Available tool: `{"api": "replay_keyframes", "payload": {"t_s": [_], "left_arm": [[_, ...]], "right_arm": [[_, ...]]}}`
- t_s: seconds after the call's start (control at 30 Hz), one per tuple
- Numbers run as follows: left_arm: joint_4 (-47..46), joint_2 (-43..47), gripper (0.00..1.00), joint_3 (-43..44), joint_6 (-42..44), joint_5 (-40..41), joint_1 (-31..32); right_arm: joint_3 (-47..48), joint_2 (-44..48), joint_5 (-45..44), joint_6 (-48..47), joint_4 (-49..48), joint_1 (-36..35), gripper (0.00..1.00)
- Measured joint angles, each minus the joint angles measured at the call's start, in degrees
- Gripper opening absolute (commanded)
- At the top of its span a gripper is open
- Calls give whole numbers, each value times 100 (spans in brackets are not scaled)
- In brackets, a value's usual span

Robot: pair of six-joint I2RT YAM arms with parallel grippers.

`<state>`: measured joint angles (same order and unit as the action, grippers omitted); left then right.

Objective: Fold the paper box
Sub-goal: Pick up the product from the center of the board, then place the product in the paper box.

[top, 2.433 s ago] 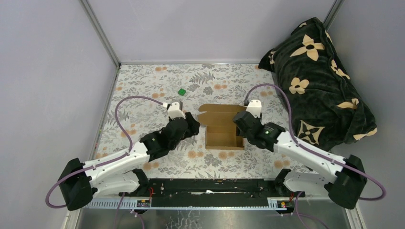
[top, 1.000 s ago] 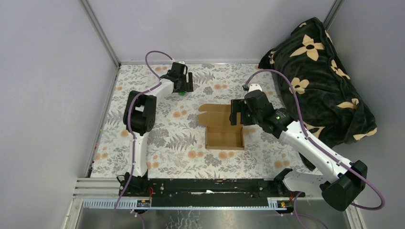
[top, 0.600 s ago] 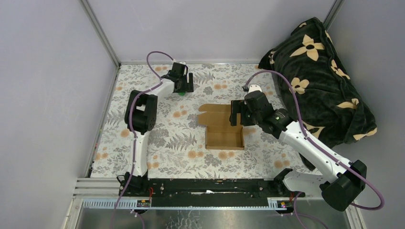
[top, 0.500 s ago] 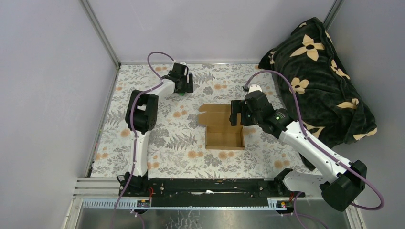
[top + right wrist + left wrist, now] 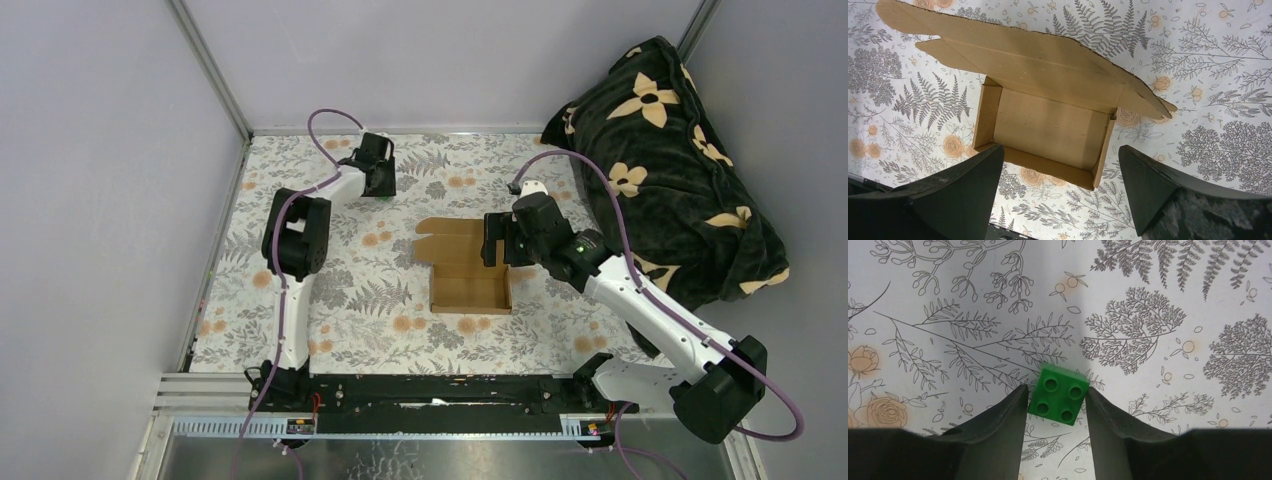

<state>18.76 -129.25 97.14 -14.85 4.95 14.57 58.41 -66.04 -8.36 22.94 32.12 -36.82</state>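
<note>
The paper box (image 5: 470, 272) is plain brown cardboard lying on the flowered table, a shallow open tray with its lid flap spread flat behind it. In the right wrist view the paper box (image 5: 1048, 122) lies straight below my right gripper (image 5: 1060, 152), which hovers open and wide above its back right corner. In the top view my right gripper (image 5: 498, 242) is at the box's right edge. My left gripper (image 5: 1055, 391) is far off at the back left, its fingertips against both sides of a small green cube (image 5: 1059, 395) that rests on the table. My left gripper (image 5: 378, 183) covers the cube in the top view.
A dark blanket with cream flowers (image 5: 670, 170) is heaped at the right, close behind the right arm. Grey walls and a metal frame (image 5: 215, 75) bound the table at the left and back. The arms' base rail (image 5: 430, 392) runs along the near edge.
The left jaws have narrowed until they meet the green cube's sides. The right arm has risen and opened its jaws; the box has stayed where it was.
</note>
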Motion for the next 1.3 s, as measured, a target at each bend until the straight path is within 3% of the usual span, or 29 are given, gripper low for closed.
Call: {"api": "replay_keyframes", "payload": {"t_s": [0.07, 0.23, 0.57, 0.97, 1.13, 1.3], "left_arm": [[-15, 44, 40, -76, -26, 20, 0], [-81, 457, 35, -710, -184, 39, 0], [205, 2227, 35, -2378, -671, 131, 245], [1047, 5215, 35, -3348, -1429, 337, 2258], [1550, 5643, 35, -3475, -1974, 498, 3261], [1641, 5392, 36, -3362, -2433, 769, 4201]], "right_arm": [[-22, 22, 13, 0, -15, 4, 92], [-46, 92, 46, 7, -33, 9, 92], [186, 319, -17, 22, 203, 9, 92], [656, 750, -584, 136, 835, 68, 93], [656, 787, -616, 247, 1010, 151, 93], [651, 815, -612, 319, 1097, 208, 93]]}}
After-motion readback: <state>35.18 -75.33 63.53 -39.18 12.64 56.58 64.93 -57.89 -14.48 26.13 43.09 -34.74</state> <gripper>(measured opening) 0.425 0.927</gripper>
